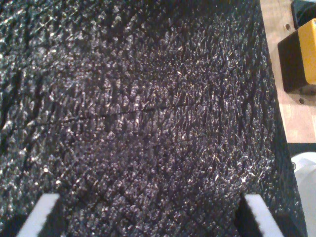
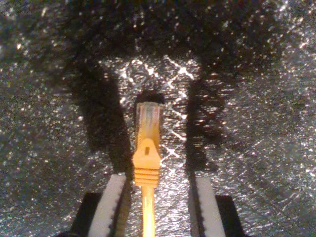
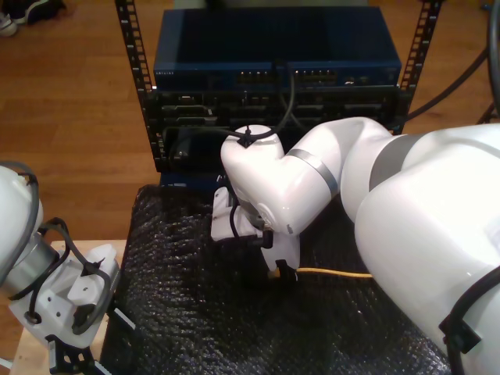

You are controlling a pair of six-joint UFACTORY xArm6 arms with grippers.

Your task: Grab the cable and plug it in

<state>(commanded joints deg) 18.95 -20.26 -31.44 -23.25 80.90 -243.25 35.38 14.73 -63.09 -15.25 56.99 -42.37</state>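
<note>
1. Two bare fingers of my first gripper stand wide apart over the black foam mat; a yellow block sits beyond the mat's edge.
2. My second gripper straddles the cable, jaws apart, not clamped. We judge it light and floppy, its plug stiff; take it at the ribbed boot.
3. The exterior view adds the cable trailing right and the rack at the far side.

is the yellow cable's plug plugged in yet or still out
Out. The plug lies flat on the black mat, clear tip bare, between the open fingers of my second hand.
</note>
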